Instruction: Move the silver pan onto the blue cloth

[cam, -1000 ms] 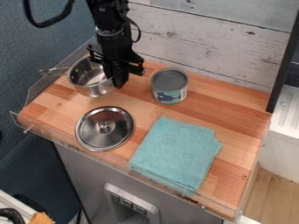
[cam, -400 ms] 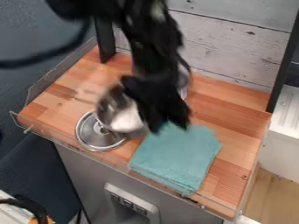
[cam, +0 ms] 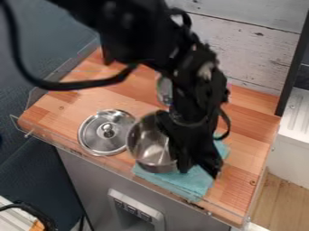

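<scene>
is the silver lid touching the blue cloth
Apart. The camera view shows a strip of wooden countertop between the lower right edge of the silver lid and the left corner of the blue cloth.

Arm (cam: 136, 34) bent, gripper (cam: 199, 167) low

Upper section enters at top left, runs rightward across the view, then bends down. Wrist (cam: 199, 97) sits right of center. Gripper hangs below it, slanted down, lower end angled slightly right.

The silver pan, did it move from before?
Yes, the silver pan moved from behind the lid to the lid's right in the picture, over part of the blue cloth.
</scene>
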